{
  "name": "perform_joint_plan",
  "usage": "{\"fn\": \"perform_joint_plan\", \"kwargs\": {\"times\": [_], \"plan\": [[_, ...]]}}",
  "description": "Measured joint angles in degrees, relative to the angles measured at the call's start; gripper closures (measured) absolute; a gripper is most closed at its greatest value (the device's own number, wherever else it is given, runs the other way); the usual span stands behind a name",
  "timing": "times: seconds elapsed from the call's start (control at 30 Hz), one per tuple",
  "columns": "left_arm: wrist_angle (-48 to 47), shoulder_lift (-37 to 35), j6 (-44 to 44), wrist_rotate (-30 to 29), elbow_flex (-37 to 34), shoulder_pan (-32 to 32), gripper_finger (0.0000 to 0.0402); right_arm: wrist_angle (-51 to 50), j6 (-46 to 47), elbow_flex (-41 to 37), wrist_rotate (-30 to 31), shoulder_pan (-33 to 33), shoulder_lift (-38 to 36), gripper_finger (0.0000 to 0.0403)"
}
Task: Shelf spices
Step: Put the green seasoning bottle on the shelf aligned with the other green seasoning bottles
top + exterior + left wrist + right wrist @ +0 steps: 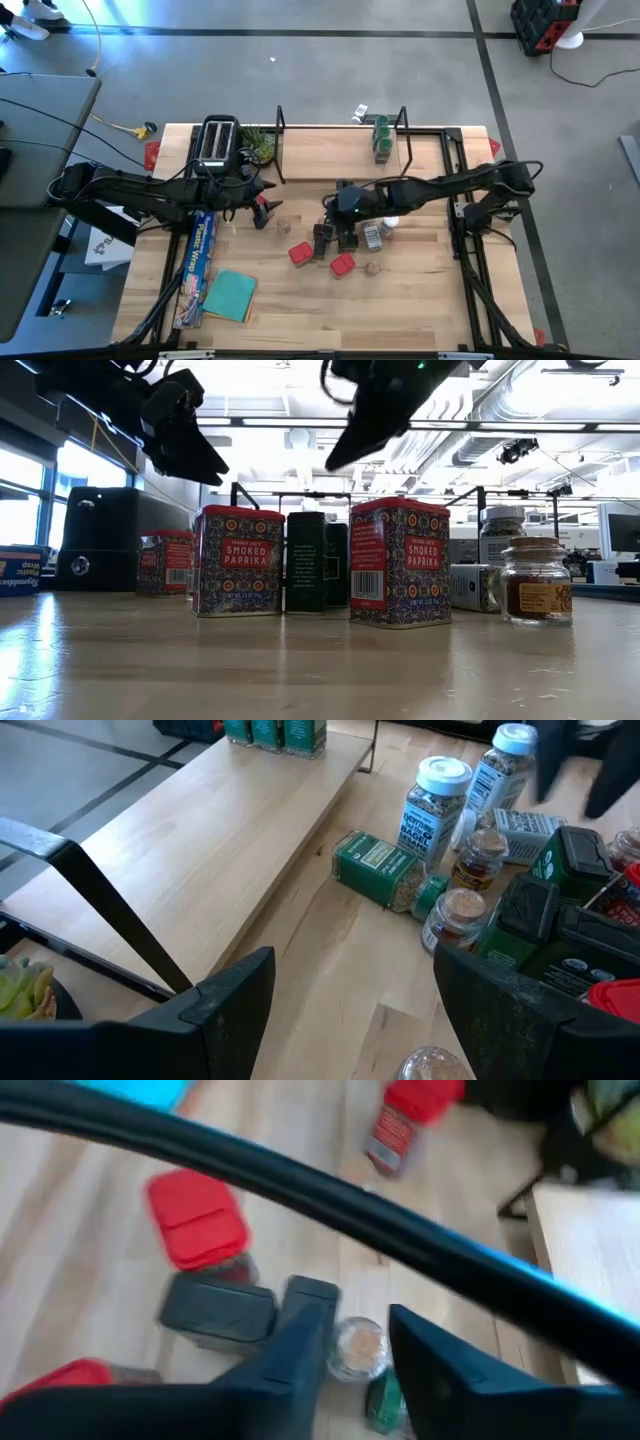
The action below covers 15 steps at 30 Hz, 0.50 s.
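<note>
The right gripper [347, 213] hangs over the crowded spices [345, 245] on the counter [420, 300], fingers slightly parted and holding nothing. Dropping into that cluster, it could knock the upright tins into one another. The left gripper [262, 203], fingers spread and holding nothing, waits near the shelf [330, 160], where 3 green-lidded jars [382, 140] already stand. The left wrist view shows 1 green jar [385, 872] lying on its side beside the shelf; the low view hides it behind 2 paprika tins [238, 560].
</note>
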Motion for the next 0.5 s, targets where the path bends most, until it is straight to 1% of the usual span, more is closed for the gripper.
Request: {"fn": "perform_joint_plan", "kwargs": {"times": [0.1, 0.2, 0.27, 0.43, 0.5], "plan": [[0.1, 0.0, -0.3, 0.0, 0.0, 0.0, 0.0133, -6.5, 2.3, 4.9, 1.8, -2.3, 3.3, 0.0241], [0.2, 0.0, -0.4, 0.0, 0.0, 0.0, 0.0133, -15.9, 2.4, 12.1, 2.9, -4.7, 8.1, 0.0215], [0.1, 0.0, -0.4, 0.0, 0.0, 0.0, 0.0133, -23.0, 1.8, 17.6, 2.9, -6.4, 12.0, 0.021], [-0.3, 0.0, -0.4, 0.0, 0.0, 0.0, 0.0133, -40.3, -8.5, 30.3, 2.9, -8.8, 21.7, 0.0208], [-0.4, 0.0, -0.4, 0.0, 0.0, 0.0, 0.0133, -45.1, -9.6, 34.0, 2.9, -9.3, 24.3, 0.0208]]}}
